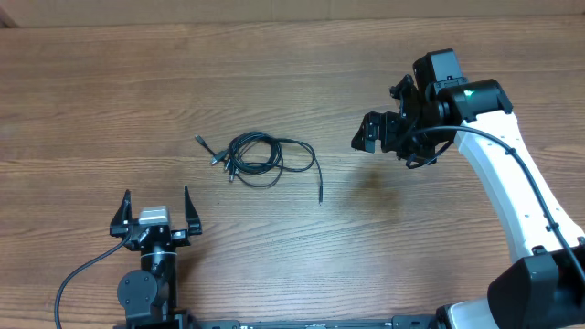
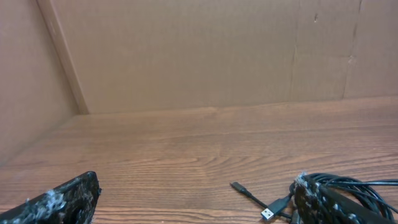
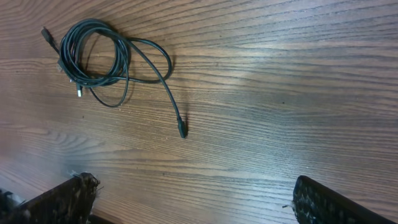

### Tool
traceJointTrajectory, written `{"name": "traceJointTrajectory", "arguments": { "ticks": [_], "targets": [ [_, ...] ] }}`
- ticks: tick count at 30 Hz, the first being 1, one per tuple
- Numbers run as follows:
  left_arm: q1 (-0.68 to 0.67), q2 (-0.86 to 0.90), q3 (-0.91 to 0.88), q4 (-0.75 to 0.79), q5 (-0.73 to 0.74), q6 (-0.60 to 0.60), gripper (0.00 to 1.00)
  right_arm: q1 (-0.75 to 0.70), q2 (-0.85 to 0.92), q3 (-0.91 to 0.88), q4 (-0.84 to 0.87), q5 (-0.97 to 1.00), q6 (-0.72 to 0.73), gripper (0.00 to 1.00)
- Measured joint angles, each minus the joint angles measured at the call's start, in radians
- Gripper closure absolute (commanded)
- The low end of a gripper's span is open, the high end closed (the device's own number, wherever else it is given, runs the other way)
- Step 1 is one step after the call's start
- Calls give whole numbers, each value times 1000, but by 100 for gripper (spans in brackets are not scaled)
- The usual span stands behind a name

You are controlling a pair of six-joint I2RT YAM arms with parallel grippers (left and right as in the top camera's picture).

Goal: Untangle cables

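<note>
Black cables (image 1: 260,157) bunched mid-tabletop (image 1: 411,256), nothing touching them! The left fingers (image 1: 187,208) and the right fingers (image 1: 364,137) are both spread wide, empty. The bunch stretches left-to-right; one loose tail (plug tip pointing toward the robot's side) trails right. Danger: pinch the whole bunch and it drags along, knots tightening.

Cables (image 1: 260,157) black – silvery plug tips; table (image 1: 292,82) brown woodgrain; right arm (image 1: 512,183) white.
</note>
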Motion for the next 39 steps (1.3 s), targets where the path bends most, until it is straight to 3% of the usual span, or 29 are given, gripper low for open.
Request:
{"name": "traceJointTrajectory", "arguments": {
  "ticks": [39],
  "targets": [
    [0,0,0,39,-8,4,1,0,0,0,0,0,1,0]
  ]
}}
